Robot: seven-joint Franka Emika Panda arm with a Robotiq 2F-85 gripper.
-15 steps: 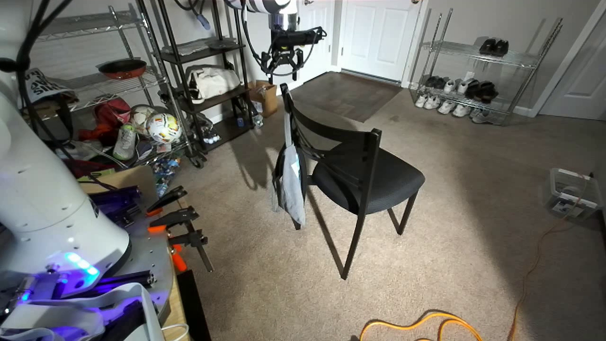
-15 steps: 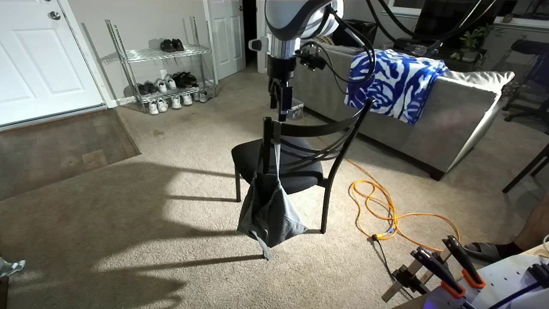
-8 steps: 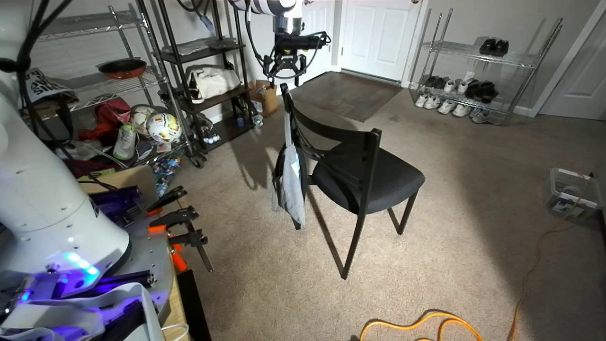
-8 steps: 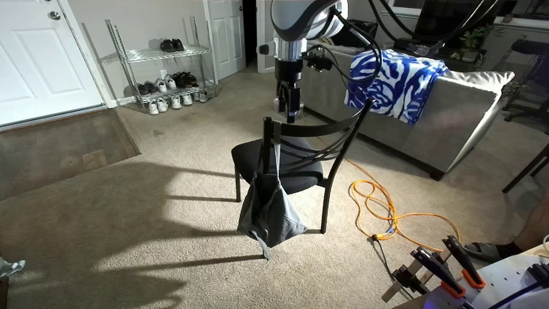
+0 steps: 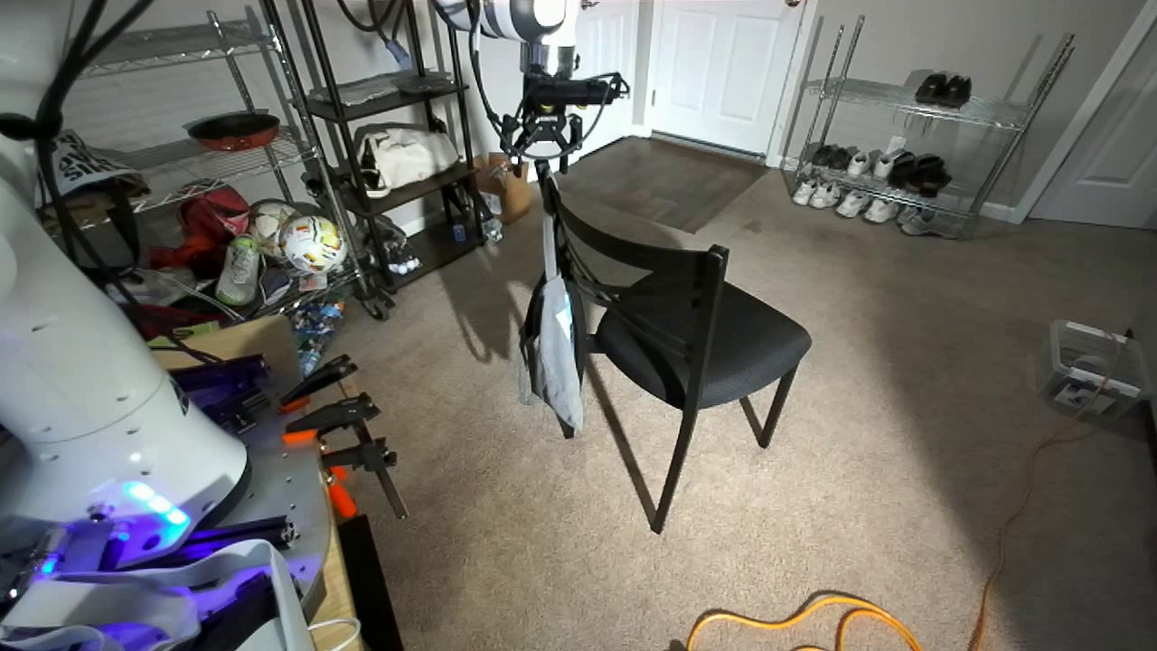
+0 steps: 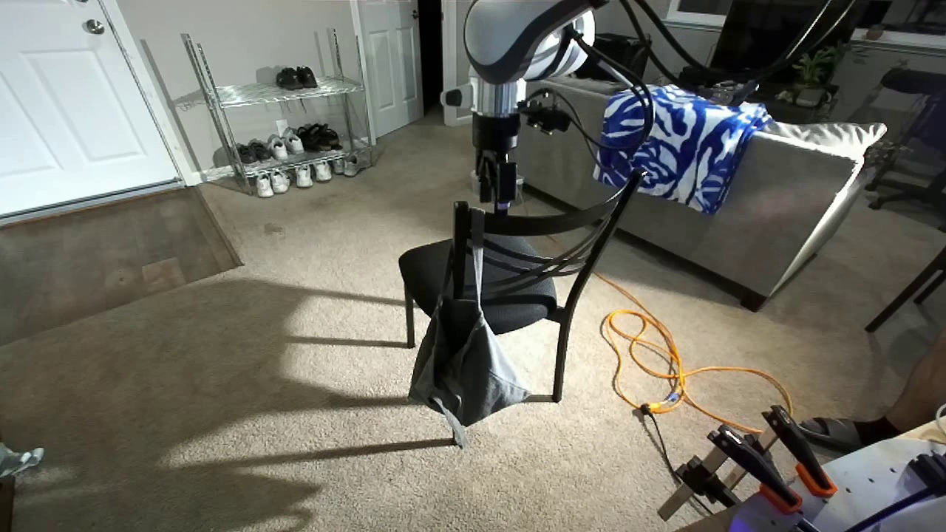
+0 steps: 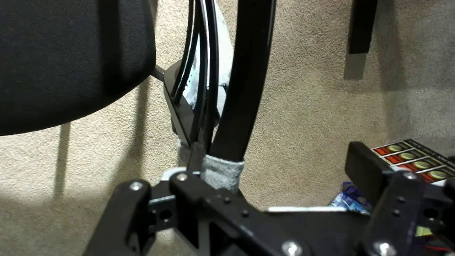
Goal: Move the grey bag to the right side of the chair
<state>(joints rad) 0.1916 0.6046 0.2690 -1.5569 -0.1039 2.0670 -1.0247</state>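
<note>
In an exterior view, the bag (image 6: 491, 377) hung by its handle (image 6: 478, 255) from the left end of the backrest (image 6: 550, 224) of the chair (image 6: 510, 307). The gripper (image 6: 494, 201) hung above that end, near the handle; I couldn't tell whether they touched. On the carpet (image 6: 332, 421) right of the chair lay a cord (image 6: 681, 375); behind it, a blanket (image 6: 676, 144) lay over a sofa (image 6: 739, 251). Behind the chair, leftward, a rack (image 6: 247, 94) held shoes (image 6: 297, 77). In an exterior view, shelving (image 5: 181, 43) left of the chair held a ball (image 5: 313, 244).

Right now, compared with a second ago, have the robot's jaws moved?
Yes: in an exterior view, the open jaws now stand lower and farther toward the picture's right, judged against the chair's backrest, which has stayed put.
</note>
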